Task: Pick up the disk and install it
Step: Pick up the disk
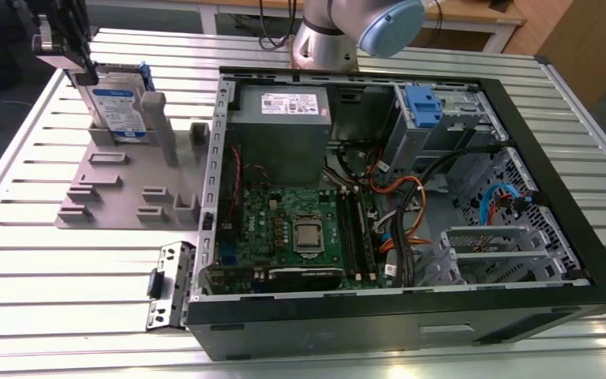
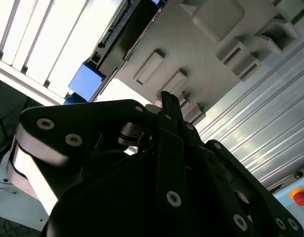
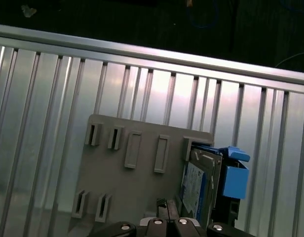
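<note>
On the exterior view I have the grey flat plastic fixture plate [image 1: 124, 189] lying on the slatted aluminium table [image 1: 29, 276]. The disk [image 1: 117, 106], a flat silver hard drive with a white-and-blue label and blue carrier rails, stands on edge in a slot at the plate's far end. The black gripper [image 1: 84, 73] hangs over that same end of the plate, at the top corner of the disk on the exterior view's left. I cannot tell whether it touches the drive. The open black computer case [image 1: 555, 237] lies just beside the plate on the exterior view's right. Its grey power supply box [image 1: 278, 118] sits at the end nearest the plate's disk slot, and a blue plastic bracket [image 1: 421, 103] is fixed in the drive cage further from the plate. In the second wrist view the gripper [image 2: 168, 101] shows its black linkages folding in to one tip above the plate [image 2: 211, 44]. The hand reads to me as pinched narrow and holding nothing. The disk [image 2: 85, 81] shows here as a blue carrier tab at the plate's edge. In the first wrist view the plate [image 3: 137, 187] lies flat on the table slats [image 3: 43, 123], and the disk [image 3: 196, 190] stands in its slot at the plate's corner with the blue tab outward. The gripper [image 3: 167, 207] is drawn together over the plate just beside the disk, and nothing is in its grasp.
</note>
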